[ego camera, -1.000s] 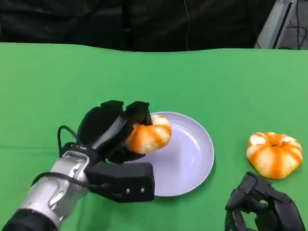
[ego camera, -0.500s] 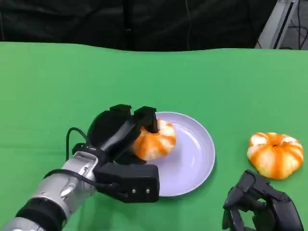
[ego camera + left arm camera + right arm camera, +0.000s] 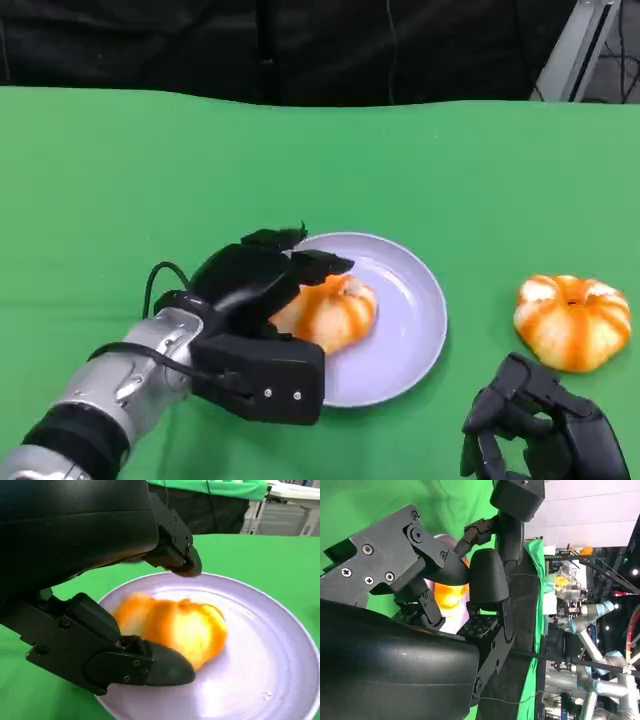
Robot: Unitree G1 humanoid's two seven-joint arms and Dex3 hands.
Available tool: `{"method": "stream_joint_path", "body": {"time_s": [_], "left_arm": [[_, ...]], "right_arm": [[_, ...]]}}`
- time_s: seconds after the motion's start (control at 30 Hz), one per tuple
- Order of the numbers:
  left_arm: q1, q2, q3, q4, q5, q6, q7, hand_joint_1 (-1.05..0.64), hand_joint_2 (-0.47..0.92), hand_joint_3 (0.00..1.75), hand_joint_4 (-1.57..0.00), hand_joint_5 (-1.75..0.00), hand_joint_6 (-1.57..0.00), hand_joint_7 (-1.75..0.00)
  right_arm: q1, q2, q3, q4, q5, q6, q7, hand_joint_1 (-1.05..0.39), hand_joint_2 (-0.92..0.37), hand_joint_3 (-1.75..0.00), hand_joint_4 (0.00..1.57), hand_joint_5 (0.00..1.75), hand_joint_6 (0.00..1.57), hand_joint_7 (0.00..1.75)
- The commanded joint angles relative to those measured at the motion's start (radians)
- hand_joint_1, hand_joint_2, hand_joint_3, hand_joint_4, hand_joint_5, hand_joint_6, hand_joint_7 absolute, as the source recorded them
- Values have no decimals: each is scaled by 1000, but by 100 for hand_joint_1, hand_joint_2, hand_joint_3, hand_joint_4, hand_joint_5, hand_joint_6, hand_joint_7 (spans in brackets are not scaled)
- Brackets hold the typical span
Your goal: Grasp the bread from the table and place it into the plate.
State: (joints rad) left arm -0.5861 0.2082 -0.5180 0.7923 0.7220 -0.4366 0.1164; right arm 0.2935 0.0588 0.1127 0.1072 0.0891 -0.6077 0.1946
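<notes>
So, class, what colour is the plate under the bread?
Pale lavender; the plate shows best in the head view.

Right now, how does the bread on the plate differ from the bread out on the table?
The bread on the plate lies on the lavender plate, tilted, with the left hand around it. The bread on the table sits upright on the green cloth, apart from the plate, with the right hand close by but not touching it. Both are round, orange-and-white ridged buns.
</notes>
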Motion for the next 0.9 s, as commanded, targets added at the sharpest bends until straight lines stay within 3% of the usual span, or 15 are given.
{"method": "stream_joint_path", "body": {"time_s": [0.03,0.4,0.53,0.57,0.6,0.63,0.67,0.7,0.73,0.8,0.83,0.87,0.9], "left_arm": [[28,28,9,-46,-29,12,-49,-105,92,79,0,0,-6,0],[91,45,63,-157,-127,10,-118,-105,92,82,0,0,-4,0],[114,61,91,-209,-189,-1,-187,-104,92,75,0,0,-9,-2],[170,53,157,-280,-353,43,-285,-103,92,74,0,0,-9,-2],[222,42,222,-348,-516,94,-377,-59,91,57,-43,-23,-42,-11],[259,35,266,-400,-631,134,-443,-29,92,49,-69,-59,-76,-13],[297,29,316,-456,-769,188,-516,-18,92,47,-76,-75,-88,-12],[315,28,341,-487,-839,222,-554,-12,86,64,-81,-109,-107,-21],[326,28,356,-509,-883,247,-579,-10,81,76,-81,-123,-112,-26],[337,30,369,-537,-916,280,-603,-8,76,87,-81,-134,-116,-31],[391,50,417,-623,-1032,385,-633,-8,76,88,-81,-135,-117,-31],[432,64,456,-692,-1120,470,-656,-10,61,114,-83,-158,-104,-92],[461,74,484,-744,-1181,535,-671,-12,54,126,-84,-168,-92,-127]], "right_arm": [[-3,-7,-4,7,4,-5,1,-16,-57,-117,83,175,75,155],[-1,-7,-3,6,1,-4,-1,-17,-56,-119,82,175,75,156],[-2,-11,-7,7,4,2,1,-17,-56,-119,83,175,74,157],[-6,-9,-7,12,2,-2,0,-17,-56,-119,83,175,74,157],[-10,-7,-7,17,1,-5,-1,-17,-56,-120,83,175,74,157],[-13,-6,-7,20,1,-7,-1,-17,-56,-120,83,175,74,156],[-17,-5,-8,27,1,-12,-1,-16,-56,-120,83,175,75,156],[-20,-5,-9,31,1,-16,-1,-16,-56,-120,82,175,75,156],[-22,-5,-9,34,1,-19,0,-16,-55,-120,82,175,75,156],[-23,-5,-10,37,1,-21,0,-16,-55,-120,82,175,75,156],[-25,-6,-10,37,3,-18,1,-16,-55,-120,82,175,75,156],[-26,-7,-10,38,5,-15,2,-16,-56,-121,82,175,75,156],[-27,-7,-10,38,6,-14,2,-16,-56,-121,82,175,75,156]]}}
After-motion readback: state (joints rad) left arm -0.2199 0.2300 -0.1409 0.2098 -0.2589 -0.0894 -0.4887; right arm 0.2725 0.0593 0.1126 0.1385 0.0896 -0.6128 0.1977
